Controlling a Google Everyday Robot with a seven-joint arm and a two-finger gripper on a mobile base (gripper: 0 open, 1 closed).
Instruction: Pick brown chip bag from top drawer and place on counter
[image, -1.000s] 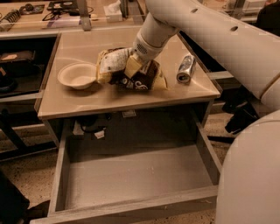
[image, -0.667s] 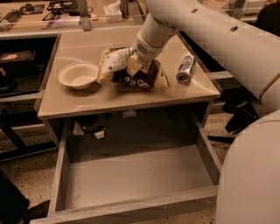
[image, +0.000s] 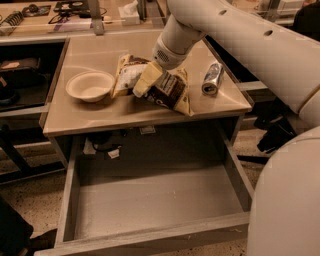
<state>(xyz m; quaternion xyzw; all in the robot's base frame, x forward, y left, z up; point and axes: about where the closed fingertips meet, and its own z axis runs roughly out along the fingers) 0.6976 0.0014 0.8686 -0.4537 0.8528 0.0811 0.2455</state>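
Observation:
The brown chip bag (image: 167, 90), dark brown with pale yellow edges and a white panel, lies on the beige counter (image: 100, 117) near its middle, between a bowl and a can. My gripper (image: 146, 80) comes down from the upper right on the white arm and sits right on the bag's middle, touching it. The top drawer (image: 150, 200) is pulled fully out below the counter, and its grey floor is bare.
A pale bowl (image: 90, 85) sits on the counter's left. A crushed silver can (image: 212, 78) lies on its right. A cluttered desk (image: 60, 12) runs along the back. My white arm and body (image: 285, 150) fill the right side. Cables hang under the counter (image: 102, 145).
My gripper has opened fully. The gripper stays on the bag, and the bag's right end has settled slightly lower on the counter.

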